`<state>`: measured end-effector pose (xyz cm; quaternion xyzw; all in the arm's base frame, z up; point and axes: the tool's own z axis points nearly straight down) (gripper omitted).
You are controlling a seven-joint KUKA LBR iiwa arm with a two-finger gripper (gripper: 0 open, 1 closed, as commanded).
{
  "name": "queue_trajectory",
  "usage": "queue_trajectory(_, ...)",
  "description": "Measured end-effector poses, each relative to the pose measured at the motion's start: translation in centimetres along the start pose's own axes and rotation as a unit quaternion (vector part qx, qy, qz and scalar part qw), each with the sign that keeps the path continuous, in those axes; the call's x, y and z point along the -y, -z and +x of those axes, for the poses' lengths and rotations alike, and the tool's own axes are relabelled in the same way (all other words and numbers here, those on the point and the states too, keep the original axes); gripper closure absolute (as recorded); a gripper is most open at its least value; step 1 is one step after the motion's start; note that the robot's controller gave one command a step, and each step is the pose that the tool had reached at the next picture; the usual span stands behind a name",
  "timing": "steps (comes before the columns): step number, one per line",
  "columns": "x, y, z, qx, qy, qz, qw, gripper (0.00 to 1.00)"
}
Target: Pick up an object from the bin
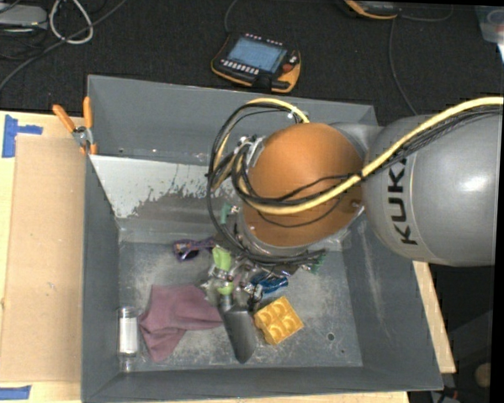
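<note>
We see the end effector (pixel 238 335), open or closed we cannot tell, low in the bin (pixel 347 324) at the edge of a crumpled mauve cloth (pixel 174 317) lying front-left, which we judge light, limp and best pinched at a raised fold.

Views: 1 camera view is given.
Position: the camera is set above the bin (pixel 99 230) and somewhat off to 1 side, on the side of its near rim.
Facing: downward at a tilt; the far wall is seen as a broad slope, the near wall foreshortened.
Nearness: all 4 corners of the bin are framed, with a strip of floor (pixel 160 31) beyond the far rim.
Blocked: the arm (pixel 442 190) is seen crossing the right rim, its orange cover (pixel 299 178) covering the middle of the bin.
</note>
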<state>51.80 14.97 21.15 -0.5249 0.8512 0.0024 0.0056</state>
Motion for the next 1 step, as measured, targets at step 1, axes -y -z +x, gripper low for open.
queue_trajectory(1,0.73,3.52,-0.66,-0.0011,-0.016,-0.001,0.9999,1.00)
